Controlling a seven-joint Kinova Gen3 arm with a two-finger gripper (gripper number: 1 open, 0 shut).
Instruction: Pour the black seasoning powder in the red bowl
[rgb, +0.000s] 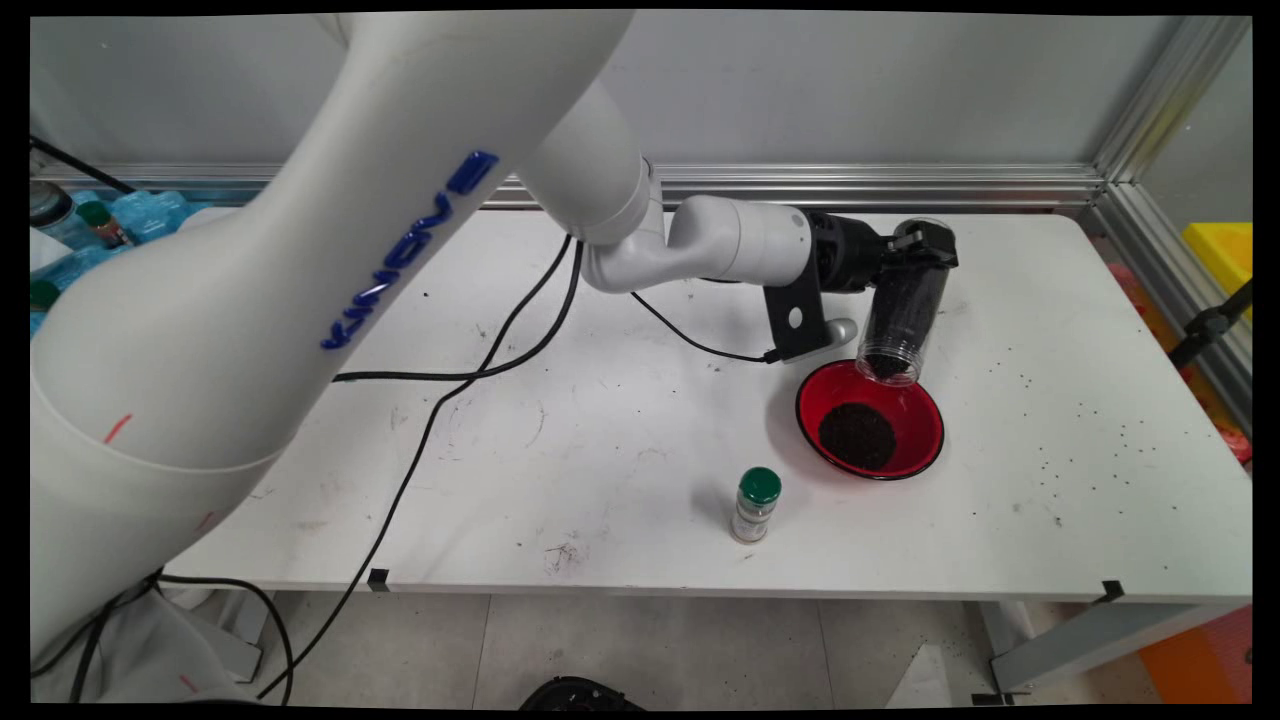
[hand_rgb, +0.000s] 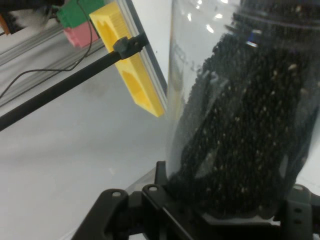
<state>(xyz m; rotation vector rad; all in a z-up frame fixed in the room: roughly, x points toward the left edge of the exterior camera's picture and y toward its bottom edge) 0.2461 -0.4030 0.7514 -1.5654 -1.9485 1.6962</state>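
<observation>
The white rectangular table (rgb: 620, 440) carries everything, its right half peppered with stray dark specks. The black two-finger gripper (rgb: 915, 250) reaches in horizontally over the table's right half, toward the far edge, its fingers pressed against the sides of a clear plastic cylindrical jar of dark granules (rgb: 900, 315). The jar is tipped mouth-down, its opening just above the far rim of a shallow red round bowl (rgb: 915, 405), which sits nearer the front edge and already holds a mound of the same granules. The jar looks stiff but smooth-walled and probably slippery, growing lighter as it empties; a hold across its body, as here, appears sound. A small clear spice bottle with a green cap (rgb: 756, 505) stands upright close to the front edge, left of the bowl.
</observation>
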